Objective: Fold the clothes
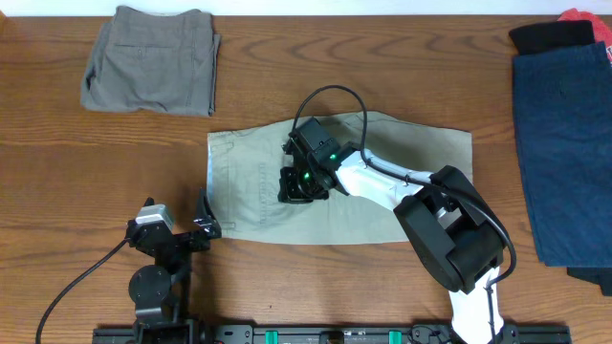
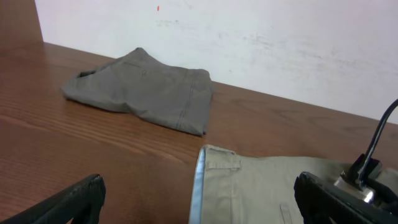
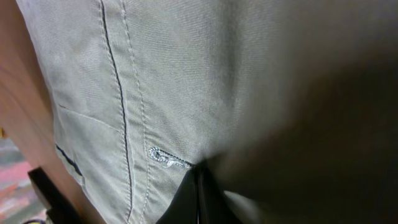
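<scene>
Overhead: khaki shorts (image 1: pixel 402 191) lie spread flat at mid-bench, waistband end toward the left. The right claw (image 1: pixel 301 186) sits down on them near the waistband half, its arm reaching in from the lower right. The left claw (image 1: pixel 206 225) rests just off the lower left corner of the khaki shorts, over bare bench (image 1: pixel 96 172). Grey-olive shorts (image 1: pixel 151 59) lie folded at the far left corner, well apart from the khaki pair. A navy garment (image 1: pixel 564 143) lies flat along the right edge, with a black garment (image 1: pixel 550 36) and a scrap of red cloth (image 1: pixel 579 16) beyond it.

Left wrist: left claw stands wide, one finger at each lower corner of the view, nothing between them but bench and the waistband edge. The pale blue inner waistband (image 2: pixel 198 186) shows as a strip along the near end of the khaki shorts. Grey-olive shorts sit beyond, folded, near the white wall (image 2: pixel 249 37). Part of the right arm and its cable (image 2: pixel 379 134) show at the right edge.

Right wrist: khaki cloth fills the view, with seams and a stitched buttonhole (image 3: pixel 166 158). Right claw is closed tight, tips sunk in the cloth beside the buttonhole, a small pucker pinched between them.
</scene>
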Robot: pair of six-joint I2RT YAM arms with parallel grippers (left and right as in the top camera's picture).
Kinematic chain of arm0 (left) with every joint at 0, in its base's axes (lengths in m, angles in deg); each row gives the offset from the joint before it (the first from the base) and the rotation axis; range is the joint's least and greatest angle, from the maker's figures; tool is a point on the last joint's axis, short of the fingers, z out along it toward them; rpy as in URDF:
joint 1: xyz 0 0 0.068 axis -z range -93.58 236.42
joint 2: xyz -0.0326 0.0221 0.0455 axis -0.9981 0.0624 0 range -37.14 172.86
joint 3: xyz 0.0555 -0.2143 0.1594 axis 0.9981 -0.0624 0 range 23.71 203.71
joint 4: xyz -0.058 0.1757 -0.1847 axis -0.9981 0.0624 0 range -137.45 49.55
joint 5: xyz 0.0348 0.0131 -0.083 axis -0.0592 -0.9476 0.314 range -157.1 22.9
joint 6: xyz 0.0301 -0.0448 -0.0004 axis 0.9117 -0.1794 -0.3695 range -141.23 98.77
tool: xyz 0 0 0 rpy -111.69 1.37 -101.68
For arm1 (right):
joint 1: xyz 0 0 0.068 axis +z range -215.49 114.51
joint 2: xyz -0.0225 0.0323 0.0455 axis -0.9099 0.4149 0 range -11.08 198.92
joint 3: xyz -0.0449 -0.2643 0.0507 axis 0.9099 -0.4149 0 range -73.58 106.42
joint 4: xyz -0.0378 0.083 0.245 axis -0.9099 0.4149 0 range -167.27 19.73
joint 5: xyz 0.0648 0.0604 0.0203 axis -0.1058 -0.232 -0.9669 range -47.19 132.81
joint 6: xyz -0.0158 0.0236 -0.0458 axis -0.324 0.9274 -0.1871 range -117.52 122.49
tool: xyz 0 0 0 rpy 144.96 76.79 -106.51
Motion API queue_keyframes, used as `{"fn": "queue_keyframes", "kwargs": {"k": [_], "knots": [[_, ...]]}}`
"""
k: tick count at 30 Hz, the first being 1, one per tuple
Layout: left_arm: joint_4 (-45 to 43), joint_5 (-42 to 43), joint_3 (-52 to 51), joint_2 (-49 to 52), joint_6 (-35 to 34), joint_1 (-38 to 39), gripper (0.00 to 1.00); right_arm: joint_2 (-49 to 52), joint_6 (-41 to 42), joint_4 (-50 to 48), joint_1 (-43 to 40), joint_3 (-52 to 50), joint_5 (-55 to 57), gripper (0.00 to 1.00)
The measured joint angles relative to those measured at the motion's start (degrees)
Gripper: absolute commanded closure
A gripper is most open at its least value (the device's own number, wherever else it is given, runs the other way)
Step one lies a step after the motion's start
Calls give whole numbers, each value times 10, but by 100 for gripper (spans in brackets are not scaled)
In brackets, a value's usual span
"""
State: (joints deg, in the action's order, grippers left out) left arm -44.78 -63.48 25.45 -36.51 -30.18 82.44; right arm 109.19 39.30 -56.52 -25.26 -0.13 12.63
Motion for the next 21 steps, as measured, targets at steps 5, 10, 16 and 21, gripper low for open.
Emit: {"fn": "queue_keyframes", "kwargs": {"k": [5, 10, 16, 21], "knots": [[0, 0, 0, 0, 0, 0, 2, 0, -5, 5, 0, 0, -10, 96], [0, 0, 0, 0, 0, 0, 2, -4, -9, 7, -1, 0, -8, 86], [0, 0, 0, 0, 0, 0, 2, -49, -30, 50, -24, -8, 39, 28], [0, 0, 0, 0, 0, 0, 2, -125, -50, 84, -93, -9, 70, 3]]}}
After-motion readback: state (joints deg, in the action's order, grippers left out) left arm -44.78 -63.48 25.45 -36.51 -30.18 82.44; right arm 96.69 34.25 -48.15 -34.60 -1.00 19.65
